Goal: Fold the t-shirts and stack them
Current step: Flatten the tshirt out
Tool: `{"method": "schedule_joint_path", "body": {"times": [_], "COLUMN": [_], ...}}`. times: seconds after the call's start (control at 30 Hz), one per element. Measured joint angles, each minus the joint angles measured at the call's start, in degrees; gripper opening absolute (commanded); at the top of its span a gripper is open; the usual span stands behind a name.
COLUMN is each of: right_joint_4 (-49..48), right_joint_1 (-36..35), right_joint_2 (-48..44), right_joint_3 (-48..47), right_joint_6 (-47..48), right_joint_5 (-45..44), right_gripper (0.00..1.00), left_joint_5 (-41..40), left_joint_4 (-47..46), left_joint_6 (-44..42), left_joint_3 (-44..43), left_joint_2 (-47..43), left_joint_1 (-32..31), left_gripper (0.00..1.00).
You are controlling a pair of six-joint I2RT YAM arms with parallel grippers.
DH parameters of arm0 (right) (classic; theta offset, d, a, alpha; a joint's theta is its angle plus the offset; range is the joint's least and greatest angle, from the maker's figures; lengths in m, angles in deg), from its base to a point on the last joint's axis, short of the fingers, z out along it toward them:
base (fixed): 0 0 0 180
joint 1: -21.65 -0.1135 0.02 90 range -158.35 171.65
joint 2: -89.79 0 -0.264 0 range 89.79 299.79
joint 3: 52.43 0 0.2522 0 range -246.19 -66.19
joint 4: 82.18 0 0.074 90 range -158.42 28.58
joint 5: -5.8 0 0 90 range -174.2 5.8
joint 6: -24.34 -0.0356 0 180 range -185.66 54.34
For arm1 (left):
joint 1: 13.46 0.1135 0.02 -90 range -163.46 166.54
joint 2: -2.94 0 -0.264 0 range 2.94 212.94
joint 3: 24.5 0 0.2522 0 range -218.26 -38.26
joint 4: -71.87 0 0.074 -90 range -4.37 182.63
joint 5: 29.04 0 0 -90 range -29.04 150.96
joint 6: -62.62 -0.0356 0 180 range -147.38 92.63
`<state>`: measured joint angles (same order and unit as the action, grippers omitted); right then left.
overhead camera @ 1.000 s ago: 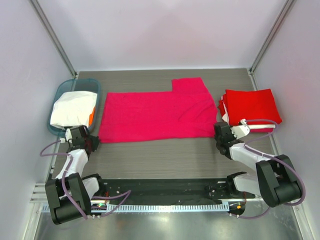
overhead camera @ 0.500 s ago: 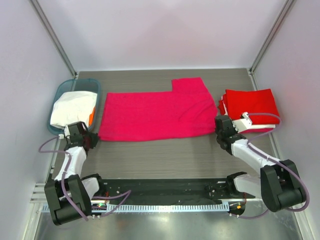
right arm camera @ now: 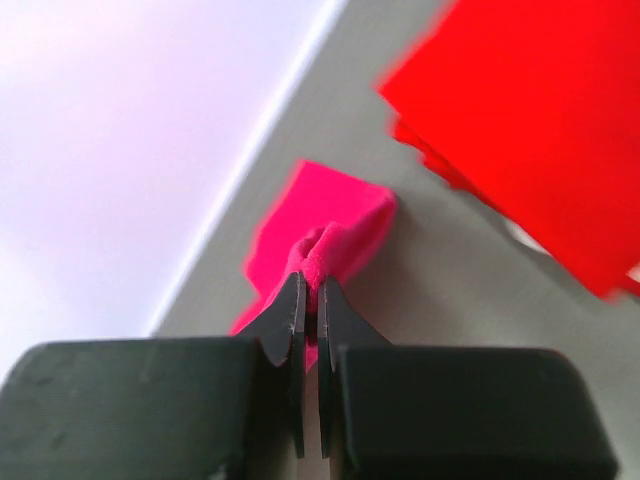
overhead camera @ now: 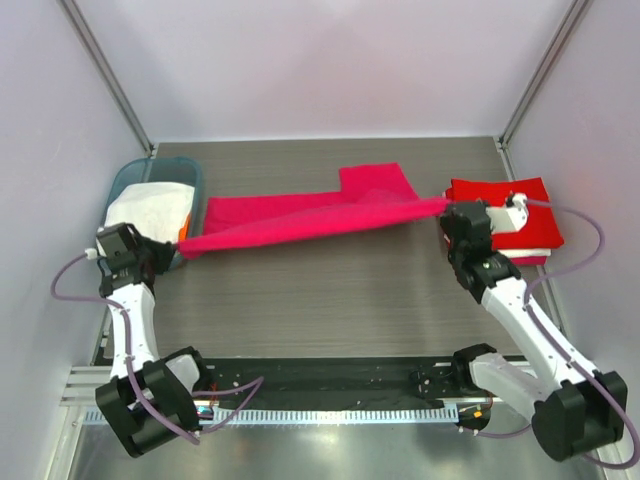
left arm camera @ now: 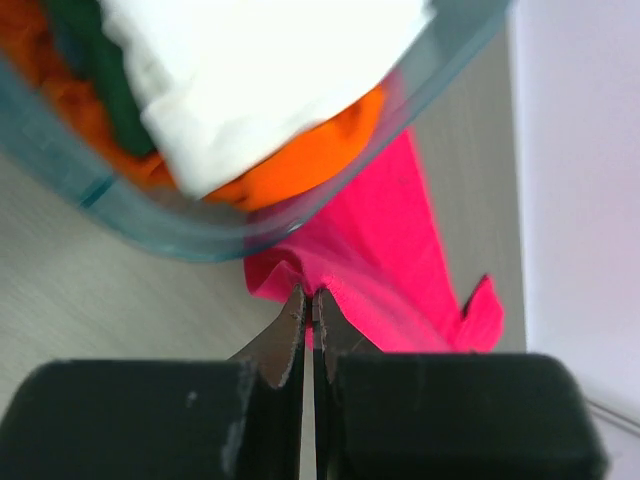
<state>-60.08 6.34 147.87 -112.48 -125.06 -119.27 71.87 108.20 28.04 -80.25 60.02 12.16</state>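
- Two hands, both clamped on the magenta-pink t-shirt (overhead camera: pixel 300 215): my left hand (left arm camera: pixel 308 300) pinches its near-left corner, and my right hand (right arm camera: pixel 308 290) pinches its near-right corner.
- The shirt stretches taut between them across the middle of the surface (overhead camera: pixel 320 300).
- The red t-shirts (right arm camera: pixel 520 130) lie stacked at the right, just beside my right hand.
- The white t-shirt (overhead camera: pixel 150 210) sits in the teal basket (left arm camera: pixel 150 225) at the left, over orange cloth (left arm camera: pixel 300 160).
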Motion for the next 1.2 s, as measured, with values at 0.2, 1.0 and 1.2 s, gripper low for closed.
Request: {"method": "schedule_joint_path", "body": {"times": [0.2,1.0,1.2], "right_joint_4": [8.8,19.7,16.6], "right_joint_1": [0.1,0.3,0.3], "right_joint_2": [-12.9,-3.9,4.2], "right_joint_3": [18.9,12.5,-10.4], "right_joint_6": [-5.7,-6.1,0.1], "right_joint_5": [0.2,1.1,1.2], "right_gripper": [0.01,0.01,0.01], "left_joint_5": [2.7,5.4,6.6], "left_joint_4": [2.9,5.9,8.2], "left_joint_6": [-1.7,0.3,2.2], "left_joint_3": [10.0,6.8,-12.8], "left_joint_2": [-1.1,-0.5,5.0], "left_joint_1": [2.1,2.4,2.4], "left_gripper": [0.00,0.00,0.00]}}
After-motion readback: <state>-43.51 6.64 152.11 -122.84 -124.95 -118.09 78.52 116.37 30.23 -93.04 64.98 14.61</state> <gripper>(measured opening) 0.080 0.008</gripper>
